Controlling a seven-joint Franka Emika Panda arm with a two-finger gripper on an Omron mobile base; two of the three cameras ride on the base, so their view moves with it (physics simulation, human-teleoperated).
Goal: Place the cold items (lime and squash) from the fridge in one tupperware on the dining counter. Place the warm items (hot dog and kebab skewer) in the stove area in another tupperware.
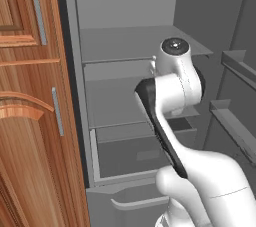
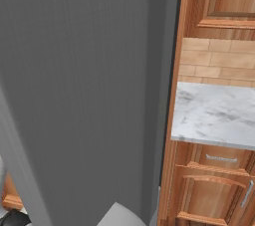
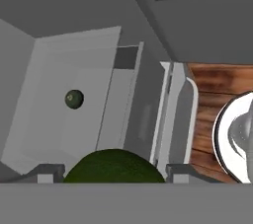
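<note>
We are early in the job, as we judge it. In the hand view a big dark green squash [image 3: 114,167] sits right between the finger tips of our pincer [image 3: 111,174], pressed close to the camera, so we take it as grasped, though the contact itself is cut off at the bottom edge. A small dark green lime [image 3: 74,98] lies apart from it on a pale fridge shelf [image 3: 64,119], not yet picked. No tupperware, hot dog or skewer appears, so both cold items are yet to reach the dining bench, and the warm pair is untouched as far as we can tell.

From the left base view our arm [image 1: 172,96] reaches into the open fridge [image 1: 125,46], whose grey shelves and lower drawer look bare from there. A wooden cabinet [image 1: 30,96] stands at its left. The right base view meets the grey fridge door [image 2: 84,90] close up, with a marble bench [image 2: 216,113], tiled wall and wooden drawers beyond it.
</note>
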